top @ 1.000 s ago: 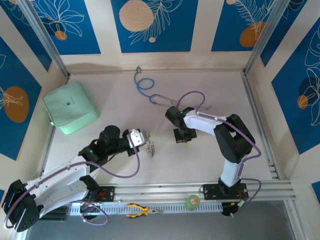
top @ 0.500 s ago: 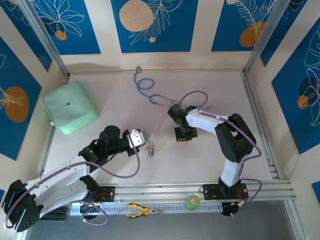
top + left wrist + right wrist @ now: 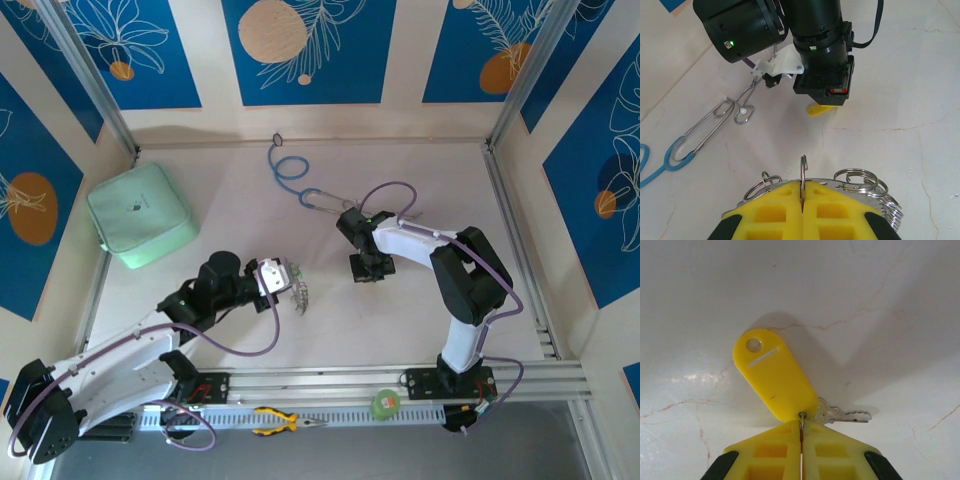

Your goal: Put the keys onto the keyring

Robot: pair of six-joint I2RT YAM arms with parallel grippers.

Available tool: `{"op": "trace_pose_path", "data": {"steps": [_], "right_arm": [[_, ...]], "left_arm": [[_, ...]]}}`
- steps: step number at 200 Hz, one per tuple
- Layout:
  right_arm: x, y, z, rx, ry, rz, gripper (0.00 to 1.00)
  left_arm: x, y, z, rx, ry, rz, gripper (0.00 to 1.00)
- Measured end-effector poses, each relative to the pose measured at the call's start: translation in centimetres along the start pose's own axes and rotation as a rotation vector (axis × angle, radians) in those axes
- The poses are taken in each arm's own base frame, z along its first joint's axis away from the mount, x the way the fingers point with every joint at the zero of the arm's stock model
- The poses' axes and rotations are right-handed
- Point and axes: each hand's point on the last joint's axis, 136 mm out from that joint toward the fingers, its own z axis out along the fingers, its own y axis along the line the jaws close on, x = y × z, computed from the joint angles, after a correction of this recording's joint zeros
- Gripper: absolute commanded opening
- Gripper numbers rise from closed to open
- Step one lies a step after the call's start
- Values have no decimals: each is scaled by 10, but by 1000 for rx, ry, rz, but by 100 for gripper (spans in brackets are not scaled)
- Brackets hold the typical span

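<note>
- Top view: my left end effector (image 3: pixel 287 280) is clamped on the keyring (image 3: pixel 300 294). The right end effector (image 3: pixel 364 270) is low over the worktop (image 3: pixel 420 330), across a short bare gap to the ring's right. The green pouch (image 3: pixel 140 215) looks closed, so I can't see what's in it.
- Left wrist: fingers pinched together on the ring's wire, yellow key (image 3: pixel 820 108) lying straight ahead.
- Right wrist: fingers together, nipping the key where tag meets blade. The tag runs away up-left and the blade points right.
</note>
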Motion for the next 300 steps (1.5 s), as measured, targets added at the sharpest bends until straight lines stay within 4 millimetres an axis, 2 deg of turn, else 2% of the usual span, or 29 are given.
{"op": "trace_pose_path", "data": {"steps": [37,95,114,143,160,185,219,262,300], "right_arm": [[0,0,0,-1,-1,-3,0],[-2,4,-5,-33,-53,-40,0],[-3,12,-27,-104,-160,-113,0],[-3,44,-91,-359,-414,-277,0],[5,60,-127,-521,-554,-392,0],[24,74,-159,-676,-682,-559,0],[45,86,-187,-817,-762,-745,0],[67,98,-199,-934,-779,-911,0],[72,110,-208,-968,-775,-1006,0]], "left_arm": [[0,0,0,0,0,0,0],[0,0,0,0,0,0,0],[0,0,0,0,0,0,0],[0,0,0,0,0,0,0],[0,0,0,0,-1,-6,0],[-1,0,0,-6,-23,-46,0],[-7,-4,-1,14,-60,-102,0],[-14,-9,-1,52,-89,-141,0],[-13,-16,1,94,-89,-152,0]]}}
